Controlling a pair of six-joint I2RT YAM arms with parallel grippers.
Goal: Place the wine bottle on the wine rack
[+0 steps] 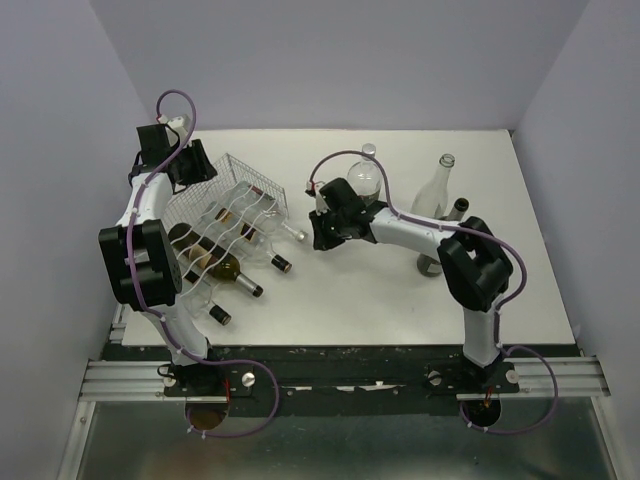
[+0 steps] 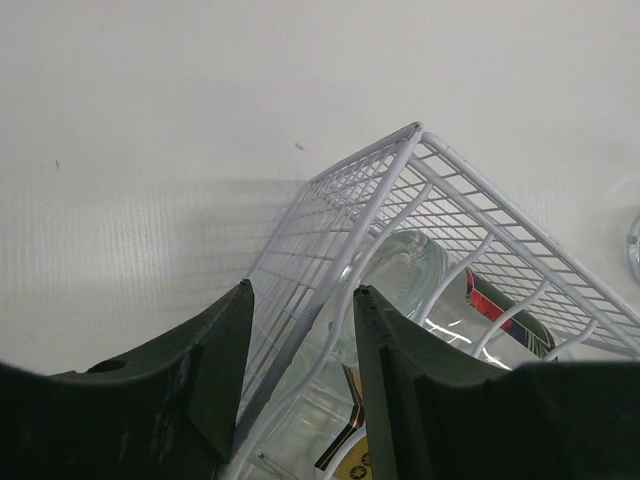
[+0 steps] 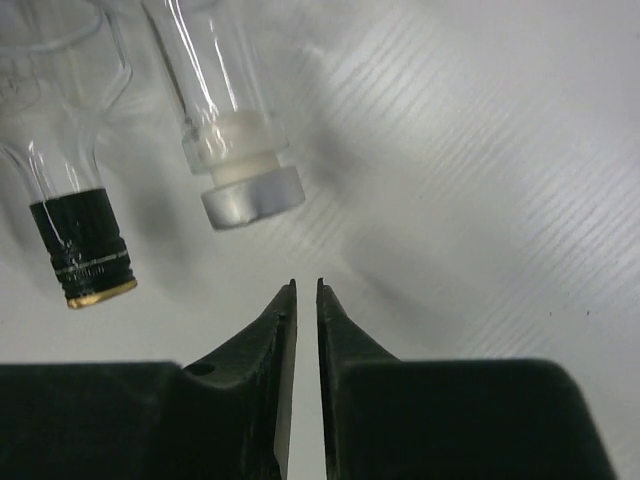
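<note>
The white wire wine rack (image 1: 243,190) lies at the left of the table with several bottles in its cradles. The rightmost is a clear bottle (image 1: 268,226); its white-capped neck (image 3: 248,190) sticks out of the rack's front. My right gripper (image 1: 318,226) sits just off that cap, shut and empty (image 3: 306,286), not touching it. My left gripper (image 1: 193,165) is at the rack's far left corner. Its fingers are apart (image 2: 302,290), and the rack's rim wire (image 2: 330,250) runs between them without visible contact.
A black-capped bottle neck (image 3: 85,250) lies beside the clear one. A dark bottle and a clear, black-capped one lie in the rack's near cradles. Two clear bottles (image 1: 365,176) (image 1: 436,190) and a dark one (image 1: 460,207) stand at the back right, by my right arm.
</note>
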